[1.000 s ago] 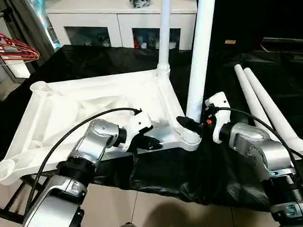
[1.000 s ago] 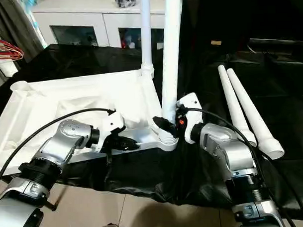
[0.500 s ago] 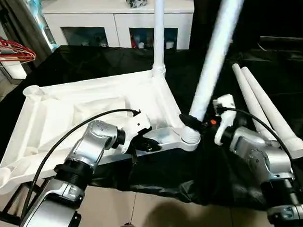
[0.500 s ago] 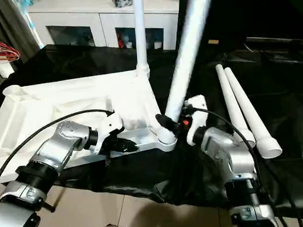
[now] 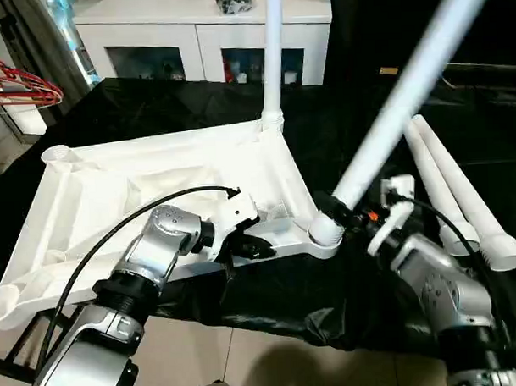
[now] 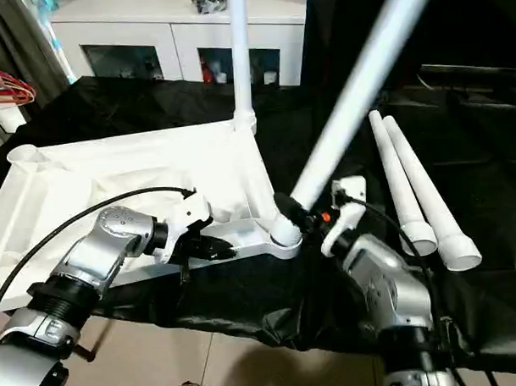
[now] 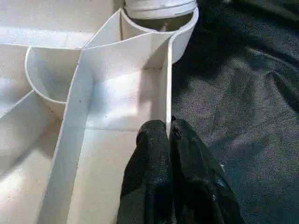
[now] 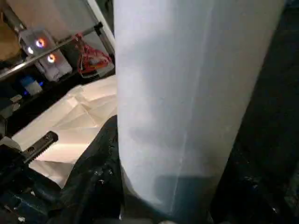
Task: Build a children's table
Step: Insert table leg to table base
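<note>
Worktop [image 5: 153,103]: I see it draped in black cloth, carrying the whole job.
Cabinet [image 5: 203,25]: white, glass-doored, standing behind the worktop's far edge.
Tabletop [image 5: 114,198]: white plastic, lying upside down on the cloth on my left side, ribbed underside up, rounded sockets at the corners; its near edge hangs a little past the worktop's front.
Fitted leg [image 5: 272,48]: upright in the far right corner socket, running out of the top of my head view.
Held leg [image 5: 407,78]: its foot sits at the near right corner socket [image 5: 324,235], but it leans hard away to the right and back, nowhere near upright; from here I can't say for sure whether the end is seated in the socket or only resting on its rim.
Spare legs [image 5: 453,182]: two lying side by side on the cloth to the right, close together at their far ends and splaying apart toward the near ones, flared ends toward me.
Left gripper [image 7: 169,133]: on the tabletop's near rim, just left of that socket; my jaws are pressed together, pinching the thin upright wall of the rim between them.
Right gripper [image 6: 303,215]: at the very bottom of the held leg, just above the socket; jaws stand about half spread and are clamped round the leg's shaft.
Hangers [image 5: 17,83]: red ones, off at the left edge, well apart from the work.
</note>
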`<state>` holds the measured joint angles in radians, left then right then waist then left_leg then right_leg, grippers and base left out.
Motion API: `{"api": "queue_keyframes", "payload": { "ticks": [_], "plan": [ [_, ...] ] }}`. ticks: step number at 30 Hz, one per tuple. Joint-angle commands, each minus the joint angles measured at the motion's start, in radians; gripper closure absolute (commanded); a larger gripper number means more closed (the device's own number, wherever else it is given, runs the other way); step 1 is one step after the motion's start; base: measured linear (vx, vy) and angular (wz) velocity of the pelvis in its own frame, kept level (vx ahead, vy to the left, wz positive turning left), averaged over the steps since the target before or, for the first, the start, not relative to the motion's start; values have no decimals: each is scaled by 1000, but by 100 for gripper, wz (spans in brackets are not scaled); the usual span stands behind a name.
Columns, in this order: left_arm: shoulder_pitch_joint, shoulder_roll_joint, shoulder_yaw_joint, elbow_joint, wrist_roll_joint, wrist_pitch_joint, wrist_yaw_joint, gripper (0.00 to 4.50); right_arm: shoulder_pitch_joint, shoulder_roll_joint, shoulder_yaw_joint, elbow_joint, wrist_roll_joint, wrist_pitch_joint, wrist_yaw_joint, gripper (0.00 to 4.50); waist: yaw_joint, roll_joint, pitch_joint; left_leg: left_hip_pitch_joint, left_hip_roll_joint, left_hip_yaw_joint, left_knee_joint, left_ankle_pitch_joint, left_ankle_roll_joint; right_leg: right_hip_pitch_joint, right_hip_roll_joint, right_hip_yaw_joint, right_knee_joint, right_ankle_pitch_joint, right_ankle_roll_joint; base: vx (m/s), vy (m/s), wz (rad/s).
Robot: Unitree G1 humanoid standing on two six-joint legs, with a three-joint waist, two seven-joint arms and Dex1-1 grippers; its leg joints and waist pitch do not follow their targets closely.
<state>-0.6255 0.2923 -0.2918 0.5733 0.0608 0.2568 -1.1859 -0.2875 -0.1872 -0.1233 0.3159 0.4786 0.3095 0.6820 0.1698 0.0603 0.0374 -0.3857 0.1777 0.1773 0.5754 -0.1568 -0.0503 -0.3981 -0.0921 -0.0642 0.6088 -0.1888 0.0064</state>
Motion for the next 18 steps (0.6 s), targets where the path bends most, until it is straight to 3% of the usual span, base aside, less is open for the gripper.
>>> {"api": "queue_keyframes", "payload": {
  "ticks": [1,5,11,18],
  "plan": [
    [-1,10,-8,24,5,4,5,450,57,-4,-18,86,-39,5,-46,261,-5,-1,-52,20,50,-25,-81,-379,-16,32,-70,42,-91,-326,-175,0,0,0],
    [-9,9,-4,34,1,0,15,450,87,12,-26,78,-43,-46,-48,261,-6,1,-52,21,52,-28,-84,-400,-19,30,-70,44,-95,-354,-164,0,0,0],
    [-14,16,-17,45,4,-7,-3,450,115,10,13,61,-98,-119,-59,261,-7,7,-51,21,51,-28,-86,-411,-18,29,-69,44,-96,-352,-161,0,0,0],
    [-25,25,-21,62,11,-25,2,450,115,-22,79,35,-173,-157,-62,261,-11,3,-48,22,51,-32,-90,-444,-23,25,-72,46,-104,-436,-134,0,0,0]
  ]
}}
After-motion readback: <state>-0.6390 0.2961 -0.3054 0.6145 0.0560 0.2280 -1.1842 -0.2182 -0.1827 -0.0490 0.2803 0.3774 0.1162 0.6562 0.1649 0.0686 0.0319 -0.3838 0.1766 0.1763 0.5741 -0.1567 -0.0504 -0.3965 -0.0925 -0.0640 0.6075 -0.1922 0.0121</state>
